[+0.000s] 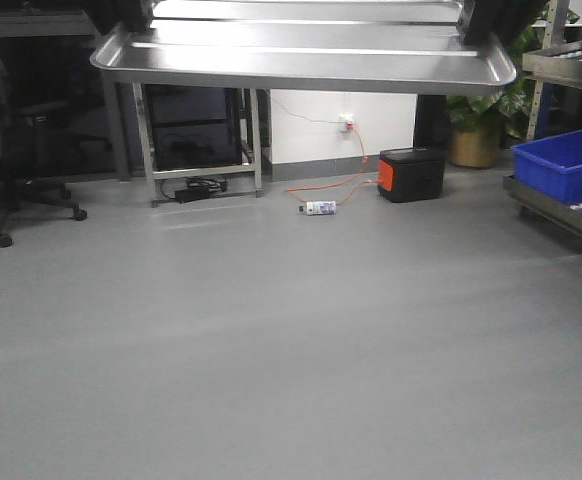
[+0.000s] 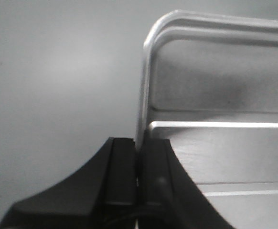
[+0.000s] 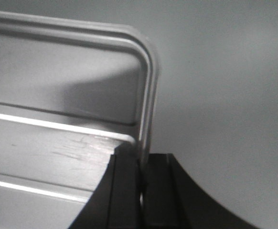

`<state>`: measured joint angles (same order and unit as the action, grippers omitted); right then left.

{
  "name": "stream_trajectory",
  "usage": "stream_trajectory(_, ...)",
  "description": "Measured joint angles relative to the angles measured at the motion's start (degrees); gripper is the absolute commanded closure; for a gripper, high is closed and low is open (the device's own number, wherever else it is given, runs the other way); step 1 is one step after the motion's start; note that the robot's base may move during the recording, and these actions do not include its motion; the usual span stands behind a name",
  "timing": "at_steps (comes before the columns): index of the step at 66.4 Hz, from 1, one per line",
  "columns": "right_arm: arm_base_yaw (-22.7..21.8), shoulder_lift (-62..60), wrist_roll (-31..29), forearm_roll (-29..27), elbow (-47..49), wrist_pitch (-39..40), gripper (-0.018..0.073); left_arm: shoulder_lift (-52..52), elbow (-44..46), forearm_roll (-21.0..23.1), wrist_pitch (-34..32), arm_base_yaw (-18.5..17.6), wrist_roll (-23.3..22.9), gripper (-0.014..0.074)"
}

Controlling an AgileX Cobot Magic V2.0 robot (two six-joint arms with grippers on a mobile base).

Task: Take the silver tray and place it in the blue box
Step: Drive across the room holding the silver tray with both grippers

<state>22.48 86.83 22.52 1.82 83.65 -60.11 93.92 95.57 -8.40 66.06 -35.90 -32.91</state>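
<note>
the silver tray (image 1: 301,60) is up in the air, held level across the top of the front view, well clear of the grey floor (image 1: 271,350) beneath it. the left gripper (image 2: 138,176) is clamped onto the rolled rim at the tray's left short end, one black finger inside the wall and one outside, the lip pinched between them. the right gripper (image 3: 140,186) has the opposite end the same way, jaws closed tight on the rim. each arm has one end, and the tray hangs between them.

the blue box (image 1: 566,160) sits off to the right on a metal rack (image 1: 556,205), well apart from the tray and lower than it. i can't see inside it from here.

my guess is the tray is light and stiff: thin sheet metal, with long raised ribs along its floor to keep it from flexing. the polished surface looks slippery, though, and each hold is only a narrow pinch on the rim. if the arms drift apart or twist unevenly, it could slide out of one pair of fingers. the short ends seem the right place to take it, since the rolled edge gives the pads something to catch on. it will want carrying level and lowering flat. how much room the box leaves around it i can't tell.
</note>
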Motion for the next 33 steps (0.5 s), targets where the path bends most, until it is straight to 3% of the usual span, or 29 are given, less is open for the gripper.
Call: stream_trajectory(33,0.00,0.00,0.00,0.00,0.00,-0.08,0.0501,0.00,0.00,0.09,0.00,0.00,0.00,0.0701)
